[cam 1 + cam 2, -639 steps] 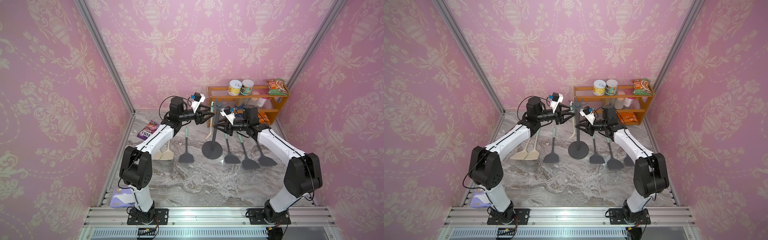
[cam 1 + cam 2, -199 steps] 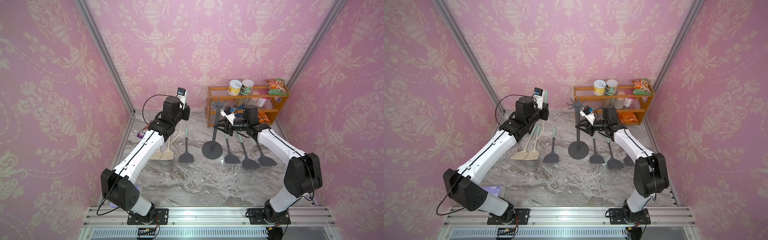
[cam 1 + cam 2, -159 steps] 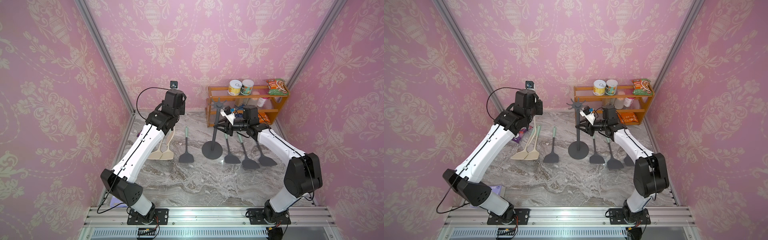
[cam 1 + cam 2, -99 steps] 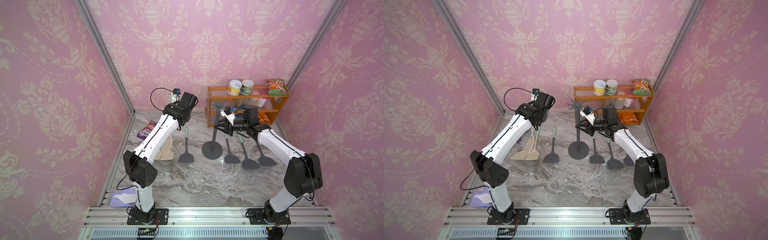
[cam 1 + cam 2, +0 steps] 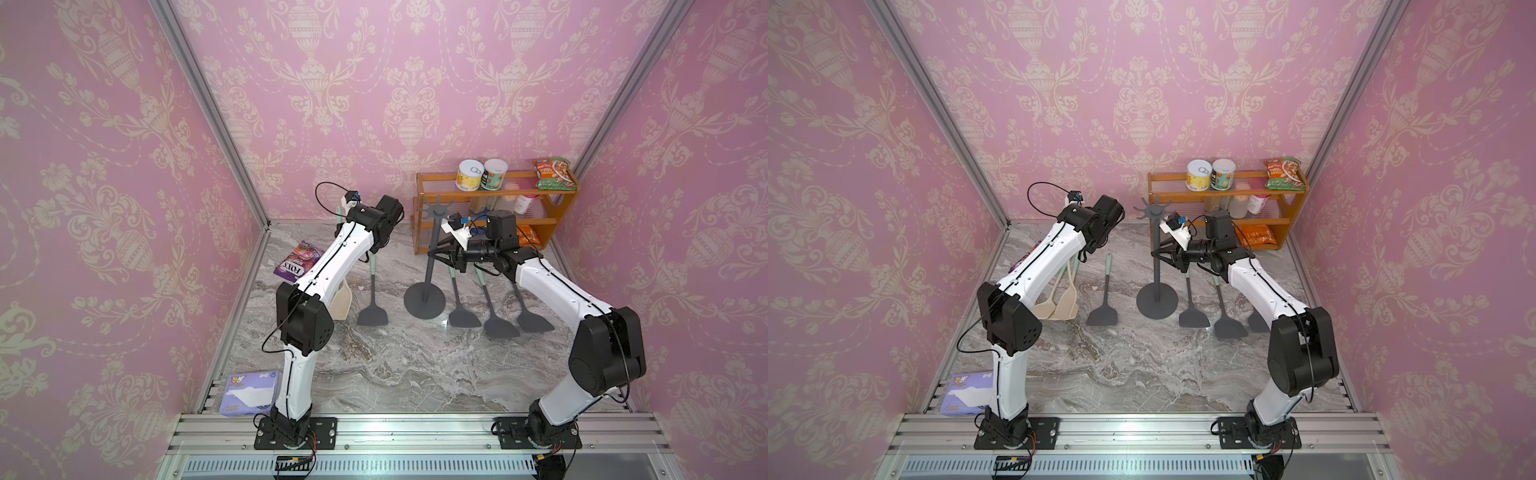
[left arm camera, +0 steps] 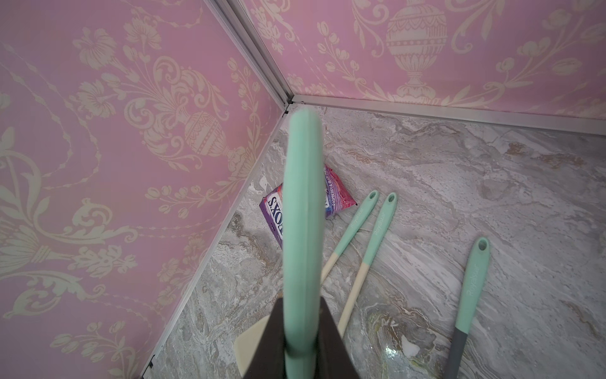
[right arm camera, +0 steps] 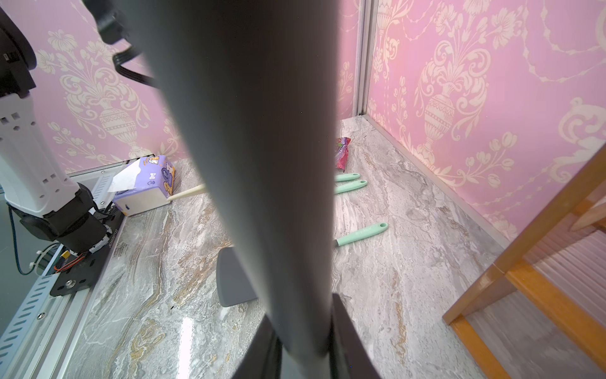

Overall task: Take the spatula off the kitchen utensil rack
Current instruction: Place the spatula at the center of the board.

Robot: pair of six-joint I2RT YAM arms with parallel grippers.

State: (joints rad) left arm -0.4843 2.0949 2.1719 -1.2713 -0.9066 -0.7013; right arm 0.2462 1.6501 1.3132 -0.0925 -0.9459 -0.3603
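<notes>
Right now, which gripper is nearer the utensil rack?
Right. The right gripper is clamped on the pole of the kitchen utensil rack. The left gripper is apart from it, toward the back corner, holding a mint-handled spatula.

2 arms from where i stand, the left arm [image 5: 347, 249] and right arm [image 5: 552, 286]: glossy white shells, chunky black joint housings dotted with small holes. thin black cables [image 5: 316, 194] loop off the wrists, and black base plates [image 5: 322, 432] carry silver screws.
</notes>
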